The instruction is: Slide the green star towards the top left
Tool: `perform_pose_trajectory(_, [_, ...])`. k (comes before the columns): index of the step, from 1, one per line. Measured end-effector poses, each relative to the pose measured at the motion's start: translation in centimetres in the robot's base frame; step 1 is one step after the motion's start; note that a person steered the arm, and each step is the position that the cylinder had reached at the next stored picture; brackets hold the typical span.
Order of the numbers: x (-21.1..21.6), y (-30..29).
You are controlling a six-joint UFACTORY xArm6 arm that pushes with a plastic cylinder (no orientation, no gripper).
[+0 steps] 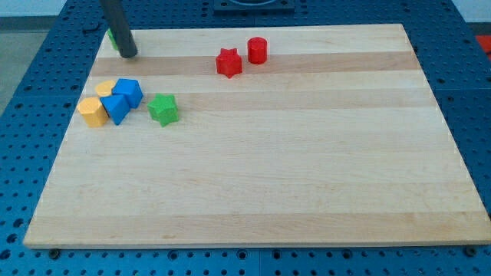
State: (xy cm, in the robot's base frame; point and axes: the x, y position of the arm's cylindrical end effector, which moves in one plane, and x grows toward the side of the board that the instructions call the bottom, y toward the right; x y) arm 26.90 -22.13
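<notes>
The green star point(163, 109) lies on the wooden board point(268, 192) at the view's left, just right of a cluster of blue and yellow blocks. My tip point(129, 55) rests near the board's top left corner, well above and left of the green star, apart from it. A bit of another green block point(112, 38) shows behind the rod, mostly hidden.
Two blue blocks point(128, 91) point(116, 106) and two yellow blocks point(93, 112) point(106, 87) sit bunched left of the green star. A red star point(229, 62) and a red cylinder point(257, 50) lie near the top middle. The board's top edge is close behind my tip.
</notes>
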Motion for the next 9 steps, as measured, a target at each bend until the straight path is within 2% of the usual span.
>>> perform_pose_trajectory(4, [11.6, 19.4])
perform_pose_trajectory(5, [16.8, 19.8])
perform_pose_trajectory(6, [18.9, 15.4])
perform_pose_trajectory(7, [18.9, 9.2])
perform_pose_trajectory(8, [17.6, 5.9])
perform_pose_trajectory(9, [14.1, 5.1])
